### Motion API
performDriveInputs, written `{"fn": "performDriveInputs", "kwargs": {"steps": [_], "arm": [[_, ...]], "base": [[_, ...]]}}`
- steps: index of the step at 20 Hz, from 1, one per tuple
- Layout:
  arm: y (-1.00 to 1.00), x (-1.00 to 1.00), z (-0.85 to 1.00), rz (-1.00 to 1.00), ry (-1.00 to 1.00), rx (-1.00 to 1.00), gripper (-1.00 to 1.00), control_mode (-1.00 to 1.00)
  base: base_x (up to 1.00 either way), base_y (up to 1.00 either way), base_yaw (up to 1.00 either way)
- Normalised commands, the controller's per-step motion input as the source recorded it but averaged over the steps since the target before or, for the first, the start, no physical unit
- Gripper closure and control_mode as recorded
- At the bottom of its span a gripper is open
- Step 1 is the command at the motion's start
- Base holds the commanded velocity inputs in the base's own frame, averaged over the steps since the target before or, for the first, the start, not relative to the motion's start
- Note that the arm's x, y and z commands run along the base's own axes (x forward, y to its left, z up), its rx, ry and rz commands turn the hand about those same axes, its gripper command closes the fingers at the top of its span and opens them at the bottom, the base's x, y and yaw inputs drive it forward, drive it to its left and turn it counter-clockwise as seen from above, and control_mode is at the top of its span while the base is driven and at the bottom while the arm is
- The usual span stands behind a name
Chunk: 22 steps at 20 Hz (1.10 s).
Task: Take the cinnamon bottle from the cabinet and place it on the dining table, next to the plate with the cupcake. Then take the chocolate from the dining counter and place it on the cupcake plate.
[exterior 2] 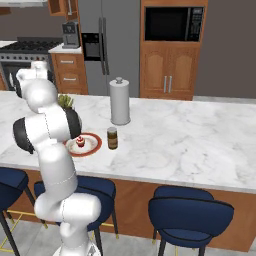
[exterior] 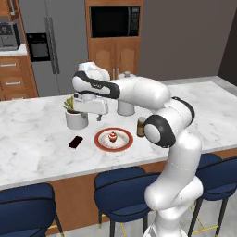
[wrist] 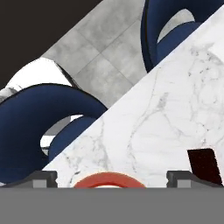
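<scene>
The cinnamon bottle (exterior: 140, 127) (exterior 2: 112, 138) stands upright on the dining table (exterior: 37, 129), just right of the red-rimmed plate (exterior: 99, 139) (exterior 2: 95, 145). The cupcake (exterior: 112, 136) (exterior 2: 80, 142) sits in the plate's middle. Left of the plate the black chocolate (exterior: 76, 142) lies flat on the marble. My gripper (exterior: 95, 115) hangs open and empty above the table, between the plate and the chocolate. In the hand view the gripper (wrist: 111, 180) has wide-apart tips, with the plate rim (wrist: 92, 180) at the bottom and the chocolate (wrist: 204, 165) at the lower right. Wooden cabinets are in view at the back.
A white pot with a green plant (exterior: 76, 118) stands close behind the gripper. A paper towel roll (exterior: 125, 99) (exterior 2: 120, 102) stands behind the plate. Navy stools (exterior: 125, 190) (exterior 2: 190, 215) line the table's near edge. A fridge and a built-in microwave are at the back.
</scene>
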Motion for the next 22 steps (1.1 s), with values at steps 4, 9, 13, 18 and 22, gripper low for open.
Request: {"fn": "performDriveInputs", "kwargs": {"steps": [4,9,13,18,22], "arm": [[0.19,-0.03,-0.83,0.02,0.0,-0.03,-1.0,-1.0],[0.12,0.02,-0.52,0.01,0.05,0.0,-1.0,-1.0],[0.37,0.51,-0.96,-0.01,-0.06,0.0,-1.0,-1.0],[0.38,0.6,-0.39,-0.07,-0.01,0.0,-1.0,-1.0],[0.05,0.45,-0.3,-0.02,0.01,0.0,-1.0,-1.0]], "base": [[0.0,0.0,0.0],[0.0,0.0,0.0],[0.0,0.0,0.0],[0.0,0.0,0.0],[0.0,0.0,0.0]]}}
